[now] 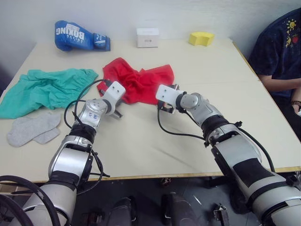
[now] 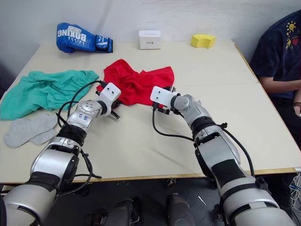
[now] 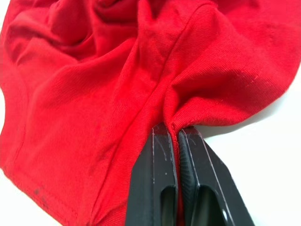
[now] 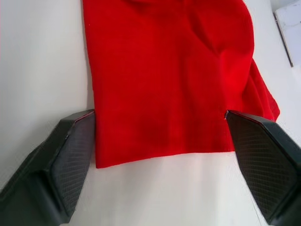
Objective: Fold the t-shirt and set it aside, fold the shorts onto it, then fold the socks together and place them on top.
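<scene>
- While the t-shirt [image 1: 138, 82] is lying crumpled at upper centre of the left eye view, the left gripper [image 1: 114, 111] is pinching its lower left edge and the right gripper [image 1: 167, 109] is sitting at its lower right edge; working both edges at once is probably meant to pull the cloth flat for the first fold.
- In the right eye view, the shorts [image 2: 47, 89] are resting at middle left and the socks [image 2: 29, 129] are lying just below them, both apart from the grippers and judged not yet handled. A boxing glove [image 2: 81, 38], a white box [image 2: 149, 39] and a yellow block [image 2: 203, 40] are lining the upper edge of the table [image 2: 221, 113]; a seated person [image 2: 280, 56] is occupying the right edge.
- In the left wrist view, the fingers [image 3: 160, 183] are pressing together at lower centre, clamping a thin ridge of red cloth between them.
- In the right wrist view, the fingers [image 4: 70, 160] are standing wide apart at the lower corners, bracketing a flat cloth edge and gripping nothing.
</scene>
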